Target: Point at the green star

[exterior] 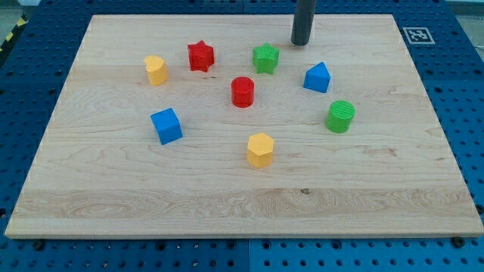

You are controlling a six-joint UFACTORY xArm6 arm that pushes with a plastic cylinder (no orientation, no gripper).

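The green star (265, 58) sits on the wooden board (113, 196) near the view's top, a little right of centre. My tip (301, 42) stands just up and to the right of the star, a short gap away, not touching it. The dark rod rises out of the view's top.
A red star (201, 56) and a yellow block (156, 70) lie left of the green star. A red cylinder (243, 91) is below it. A blue block (318, 77) and a green cylinder (340, 116) lie to the right. A blue cube (166, 125) and a yellow hexagonal block (260, 149) lie lower.
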